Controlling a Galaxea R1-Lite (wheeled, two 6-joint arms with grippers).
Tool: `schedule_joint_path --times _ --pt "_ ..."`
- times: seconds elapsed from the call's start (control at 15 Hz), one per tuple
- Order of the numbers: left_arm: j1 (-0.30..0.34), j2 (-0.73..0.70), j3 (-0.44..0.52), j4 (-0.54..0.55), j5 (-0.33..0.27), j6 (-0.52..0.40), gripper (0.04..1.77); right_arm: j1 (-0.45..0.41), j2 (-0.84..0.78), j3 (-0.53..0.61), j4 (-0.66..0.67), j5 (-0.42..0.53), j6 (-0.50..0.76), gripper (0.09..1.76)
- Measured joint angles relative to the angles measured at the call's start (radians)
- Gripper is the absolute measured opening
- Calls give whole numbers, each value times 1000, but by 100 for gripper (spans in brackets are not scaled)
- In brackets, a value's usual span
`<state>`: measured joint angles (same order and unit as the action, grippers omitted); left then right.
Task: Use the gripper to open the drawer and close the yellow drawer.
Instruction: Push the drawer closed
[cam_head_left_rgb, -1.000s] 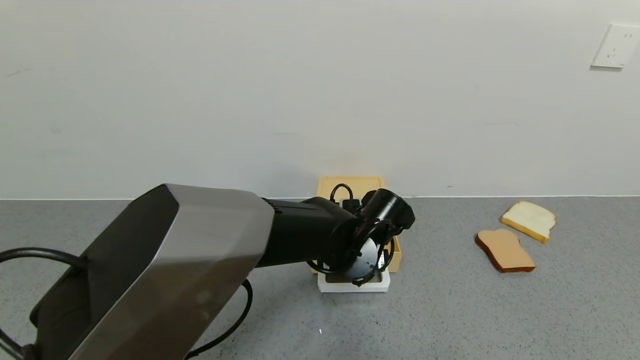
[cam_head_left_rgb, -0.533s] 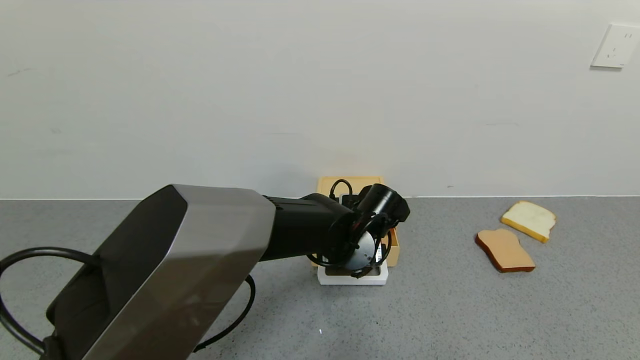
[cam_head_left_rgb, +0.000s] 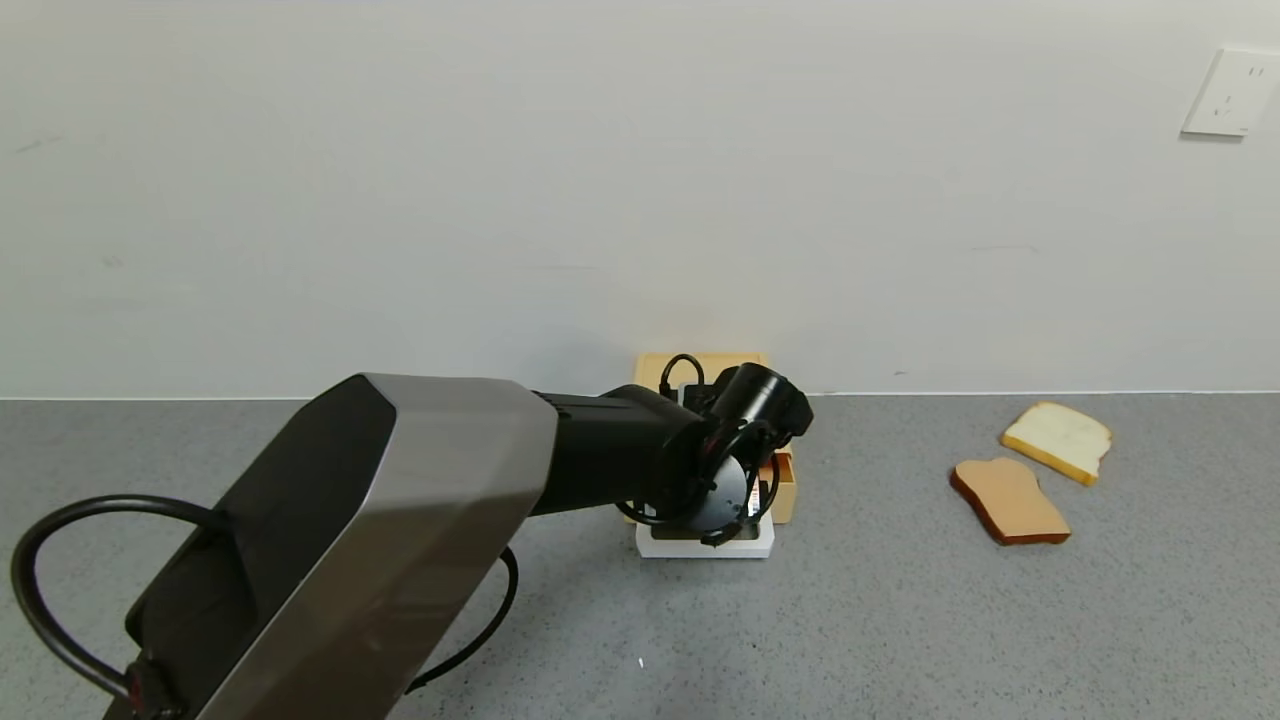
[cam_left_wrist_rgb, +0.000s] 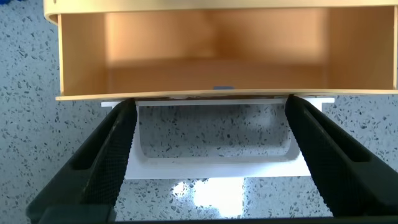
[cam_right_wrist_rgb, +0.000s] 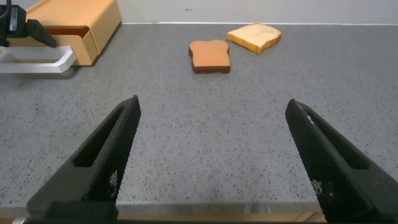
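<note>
left pincer: gaping open, its fingers straddling the white handle
drawer: sitting partly pulled out of its yellow case on the worktop
right pincer: hanging open above the worktop
bread slices: lying well apart from the drawer

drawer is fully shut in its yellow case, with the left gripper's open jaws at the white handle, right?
Not quite: the drawer is part-way out of its yellow case, not fully shut. The left wrist view shows its open inside, and the right wrist view shows it sticking out. The rest holds: the left gripper has its open jaws at the white handle.
</note>
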<state>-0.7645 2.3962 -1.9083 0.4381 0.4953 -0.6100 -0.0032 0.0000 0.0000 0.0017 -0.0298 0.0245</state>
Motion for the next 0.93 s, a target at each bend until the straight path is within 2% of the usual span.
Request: schedule_joint_path --times 0.93 --pt "31 36 -63 -26 11 49 172 0 0 0 0 0 0 171"
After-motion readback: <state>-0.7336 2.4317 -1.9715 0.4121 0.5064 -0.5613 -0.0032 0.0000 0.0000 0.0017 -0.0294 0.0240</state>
